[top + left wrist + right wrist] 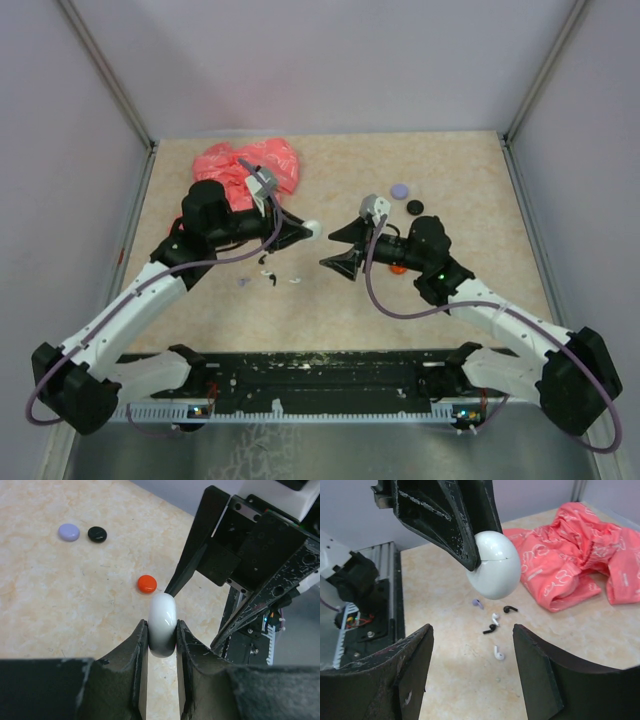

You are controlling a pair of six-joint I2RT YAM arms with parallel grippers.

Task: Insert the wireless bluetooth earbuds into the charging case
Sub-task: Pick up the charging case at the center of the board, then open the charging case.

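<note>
So the left fingers (136, 647) are clamped on a glossy white rounded plastic charging case (495, 567), held up off the beige marbled desk (445, 595) with its lid closed. The right fingers (415, 655) are spread wide facing it, nothing between them. The tiny stemmed plastic earbuds (490, 629), black, white and pale purple, lie scattered on the desk underneath, near a crumpled red cloth (580, 550).

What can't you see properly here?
- Top view: tiny stemmed plastic earbuds, too small to count.
- Top view: small round red disc, mostly under the right arm.
- Left wrist view: glossy white round case, sides covered by the left pincer.
- Right wrist view: crumpled pink cloth, cut by the edge.
</note>
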